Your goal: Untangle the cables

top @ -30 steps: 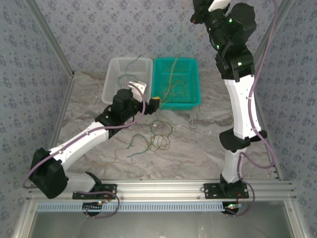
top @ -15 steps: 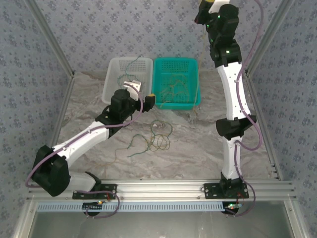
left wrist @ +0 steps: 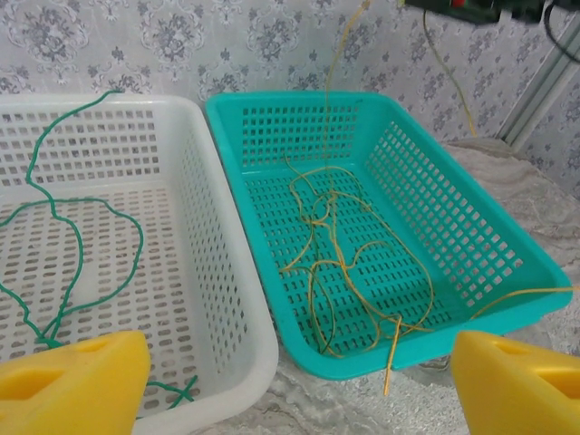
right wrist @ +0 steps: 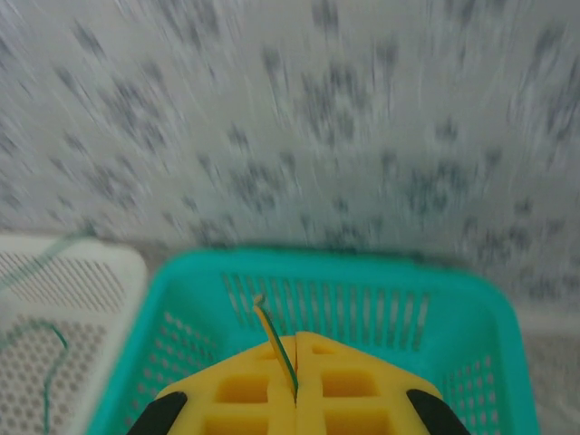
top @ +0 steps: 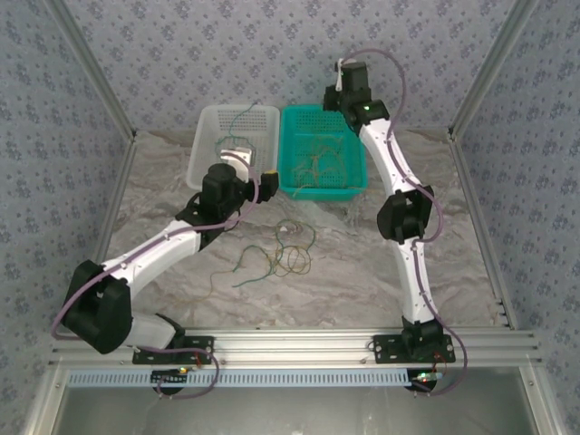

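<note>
**Top view.** The left gripper point(top: 256, 170) hovers at the near rims, where the white basket point(top: 207, 127) and the teal basket point(top: 355, 136) meet. The right gripper point(top: 347, 83) hangs over the teal basket's far rim. A loose tangle point(top: 283, 254) of green and yellow cables lies on the table point(top: 353, 263), near the front of the baskets. Neither arm touches it.

**Left wrist view.** The jaws stand wide apart with nothing between them. A green cable point(left wrist: 54, 208) loops in the white basket. Yellow cables point(left wrist: 331, 263) pile in the teal one, and one end trails over its near rim. One yellow strand point(left wrist: 328, 91) rises straight out of the pile toward the right arm.

**Right wrist view.** The picture is blurred. The fingers point(right wrist: 245, 385) are pressed together on a thin strand that pokes out above them. The teal basket lies directly below.

**Our reading.** The cables are being sorted by colour, and the step in hand is delivering the yellow strand into the teal basket. Next, we judge, the right jaws should part over the basket's middle so the strand falls inside and not across a rim. The left gripper, already spread, could then take the table tangle. It would need to pinch a single strand so the others stay behind.
</note>
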You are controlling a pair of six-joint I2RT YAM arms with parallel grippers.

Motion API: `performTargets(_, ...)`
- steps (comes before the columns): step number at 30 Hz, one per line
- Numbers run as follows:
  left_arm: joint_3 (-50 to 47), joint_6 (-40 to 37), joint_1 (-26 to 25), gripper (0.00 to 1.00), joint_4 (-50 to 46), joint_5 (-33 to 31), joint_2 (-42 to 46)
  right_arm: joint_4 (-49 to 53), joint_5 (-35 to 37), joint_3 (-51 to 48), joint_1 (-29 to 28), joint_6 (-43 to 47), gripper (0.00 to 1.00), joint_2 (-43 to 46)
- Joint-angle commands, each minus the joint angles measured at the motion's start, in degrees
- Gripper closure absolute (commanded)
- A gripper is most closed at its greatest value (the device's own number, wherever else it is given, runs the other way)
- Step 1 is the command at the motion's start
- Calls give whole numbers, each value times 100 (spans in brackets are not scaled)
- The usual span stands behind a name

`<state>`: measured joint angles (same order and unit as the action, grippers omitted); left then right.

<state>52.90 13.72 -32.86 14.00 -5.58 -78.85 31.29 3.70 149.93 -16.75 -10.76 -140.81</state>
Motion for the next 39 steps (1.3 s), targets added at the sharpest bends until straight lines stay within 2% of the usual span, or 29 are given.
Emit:
performTargets(1,-109,123,8,14,198,-34,-67,285,91,-442,-112,-114,100,313)
performTargets(8,-203,136,12,14,225,-132,-104,158,741,-2251,-362,-55,100,1182)
performTargets(12,-213,162,8,14,229,-143,-224,67,1062,-3288,-436,-354,100,1903)
performTargets(13,-226,179,10,14,228,-175,-255,-22,1033,-3591,-439,-396,96,2116)
performTargets(14,-228,205,8,14,228,-205,-287,-106,999,-3830,-459,-404,88,2289)
performTargets(15,-221,236,8,14,225,-232,-319,-143,1007,-4057,-469,-424,74,2480)
performTargets(16,-227,262,8,14,223,-254,-342,-112,1046,-4216,-487,-434,65,2640)
performTargets(19,-202,354,17,14,265,-270,-403,-91,1012,-4562,-487,-400,48,3077)
performTargets(24,-150,400,17,14,240,-250,-571,267,1032,-4815,-458,-239,34,3664)
performTargets(28,-191,420,28,14,229,-278,-617,-87,1061,-5826,-254,-313,32,4514)
performTargets(30,-226,442,36,14,236,-273,-598,-646,1034,-6645,-79,-87,16,5021)
performTargets(35,-266,423,36,14,210,-216,-468,-760,842,-7634,920,355,17,5225)
performTargets(36,-272,423,41,14,208,-210,-440,-898,679,-7834,1128,496,18,5218)
performTargets(39,-272,440,48,14,215,-139,-413,-936,-393,-8047,1622,575,23,5111)
